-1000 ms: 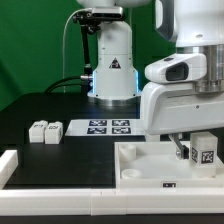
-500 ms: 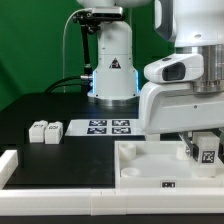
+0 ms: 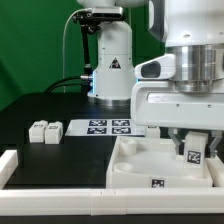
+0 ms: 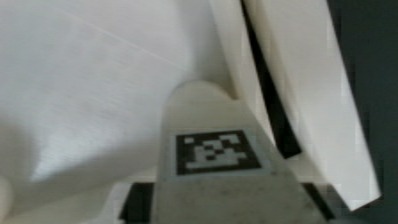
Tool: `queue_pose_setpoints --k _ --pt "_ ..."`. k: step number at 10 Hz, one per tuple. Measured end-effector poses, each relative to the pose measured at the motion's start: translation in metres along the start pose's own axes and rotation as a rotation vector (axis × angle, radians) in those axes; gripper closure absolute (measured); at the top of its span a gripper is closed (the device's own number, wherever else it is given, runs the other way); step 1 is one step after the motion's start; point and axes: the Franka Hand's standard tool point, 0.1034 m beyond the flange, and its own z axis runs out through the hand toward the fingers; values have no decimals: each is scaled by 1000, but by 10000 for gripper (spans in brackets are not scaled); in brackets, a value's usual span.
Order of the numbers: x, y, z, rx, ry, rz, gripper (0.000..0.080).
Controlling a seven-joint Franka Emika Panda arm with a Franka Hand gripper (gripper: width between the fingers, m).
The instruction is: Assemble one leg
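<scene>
My gripper (image 3: 193,148) is shut on the leg (image 3: 195,156), a small white block with a black-and-white tag. It holds the leg upright over the right part of the large white panel (image 3: 135,160), at the exterior view's right. I cannot tell whether the leg touches the panel. In the wrist view the leg (image 4: 217,130) fills the middle between the dark fingers (image 4: 143,200) of the gripper (image 4: 222,205), with the panel (image 4: 89,90) behind it. Two more legs (image 3: 45,131) stand side by side at the exterior view's left.
The marker board (image 3: 108,127) lies flat behind the panel, in front of the arm's base (image 3: 112,75). A white rail (image 3: 10,165) runs along the front and left of the black table. The arm's bulky wrist (image 3: 185,90) hangs over the panel's right half.
The arm and the held leg have shifted a little toward the exterior view's left. The panel's front edge with its small tag has also shifted left.
</scene>
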Motion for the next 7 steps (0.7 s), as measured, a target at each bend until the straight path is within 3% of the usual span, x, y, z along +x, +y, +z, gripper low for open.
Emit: queue_pose_setpoints --k 4,6,7 --pt "6 18 -1 -39 33 253 498" --pt "7 19 -1 -42 34 253 496" --pt "7 19 0 -43 34 253 327"
